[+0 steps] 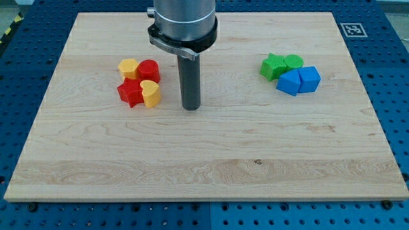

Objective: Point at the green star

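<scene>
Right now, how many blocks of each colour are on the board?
Yellow: 2
Red: 2
Green: 2
Blue: 2
Total: 8

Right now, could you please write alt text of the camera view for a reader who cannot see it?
My tip rests on the wooden board, just right of a cluster of two red and two yellow blocks: yellow block, red block, red star, yellow heart. The green star sits far to the view's right, with a green block and two blue blocks.
</scene>
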Tool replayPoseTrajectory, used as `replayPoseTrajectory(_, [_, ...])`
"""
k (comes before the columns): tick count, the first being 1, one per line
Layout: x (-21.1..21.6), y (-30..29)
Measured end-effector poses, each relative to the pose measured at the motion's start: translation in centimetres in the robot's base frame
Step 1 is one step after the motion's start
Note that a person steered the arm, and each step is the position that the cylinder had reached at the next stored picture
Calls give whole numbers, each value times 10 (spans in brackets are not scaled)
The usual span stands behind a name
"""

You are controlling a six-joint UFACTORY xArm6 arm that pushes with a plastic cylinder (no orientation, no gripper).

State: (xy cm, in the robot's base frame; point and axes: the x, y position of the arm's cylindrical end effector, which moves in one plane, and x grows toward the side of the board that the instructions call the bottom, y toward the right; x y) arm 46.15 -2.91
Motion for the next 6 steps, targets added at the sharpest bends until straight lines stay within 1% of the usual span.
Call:
replayPoseTrajectory(1, [0, 0])
replayPoseTrajectory(2, [-18, 0])
replayPoseTrajectory(3, [-76, 0])
replayPoseTrajectory(4, [-144, 28])
replayPoseTrajectory(5, [-154, 92])
replayPoseTrajectory(6, [-148, 110])
